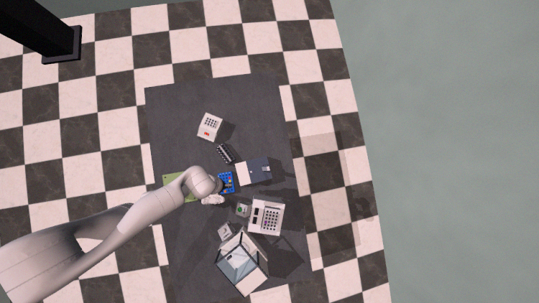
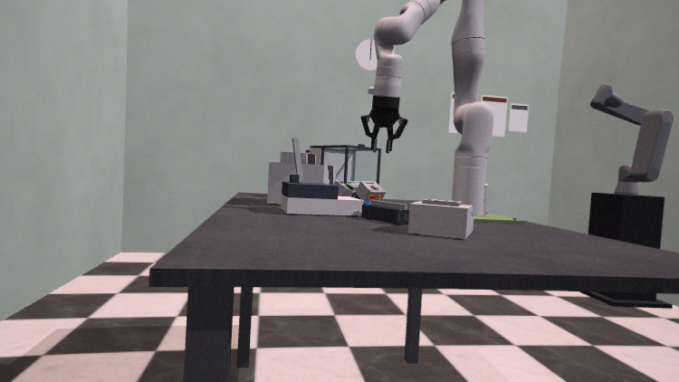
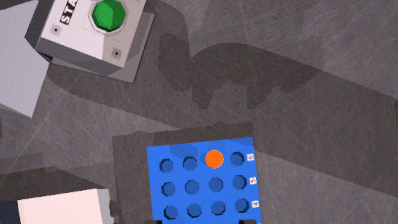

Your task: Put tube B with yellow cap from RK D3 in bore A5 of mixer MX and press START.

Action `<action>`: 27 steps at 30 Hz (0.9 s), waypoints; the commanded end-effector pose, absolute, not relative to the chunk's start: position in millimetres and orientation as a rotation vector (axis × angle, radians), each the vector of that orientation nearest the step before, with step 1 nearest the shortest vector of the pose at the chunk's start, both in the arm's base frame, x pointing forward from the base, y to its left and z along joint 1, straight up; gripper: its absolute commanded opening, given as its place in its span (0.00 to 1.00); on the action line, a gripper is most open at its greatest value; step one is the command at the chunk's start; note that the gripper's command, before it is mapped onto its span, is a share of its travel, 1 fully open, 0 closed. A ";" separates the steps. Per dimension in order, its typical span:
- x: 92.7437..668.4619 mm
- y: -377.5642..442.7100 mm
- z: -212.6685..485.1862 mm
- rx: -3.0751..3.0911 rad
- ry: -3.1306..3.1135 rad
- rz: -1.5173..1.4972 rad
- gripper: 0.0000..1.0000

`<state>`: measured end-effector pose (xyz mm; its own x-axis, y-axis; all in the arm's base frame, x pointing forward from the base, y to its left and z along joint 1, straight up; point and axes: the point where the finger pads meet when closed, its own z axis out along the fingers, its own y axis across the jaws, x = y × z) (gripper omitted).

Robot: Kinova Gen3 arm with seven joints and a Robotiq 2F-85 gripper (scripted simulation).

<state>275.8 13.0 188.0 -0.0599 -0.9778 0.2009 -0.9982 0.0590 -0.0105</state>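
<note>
High above the dark grey tabletop [image 2: 332, 246], the black two-finger gripper [image 2: 384, 142] hangs partly open and empty over the blue tube rack [image 3: 200, 180]. Tube B's yellow cap [image 1: 225, 190] sits in that rack, near the white mixer [image 1: 268, 216] with its green START key [image 3: 109, 14].
</note>
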 end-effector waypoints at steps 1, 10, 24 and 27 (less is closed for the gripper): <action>276.4 12.7 180.8 2.144 -2.086 0.229 0.42; 276.5 12.4 154.1 2.151 -2.078 0.230 0.42; 276.7 12.1 116.2 2.151 -2.078 0.230 0.42; 276.7 12.2 116.2 2.151 -2.078 0.230 0.42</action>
<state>276.3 12.1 115.9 0.0338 -0.9777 0.2073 -0.9994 -0.0352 -0.0027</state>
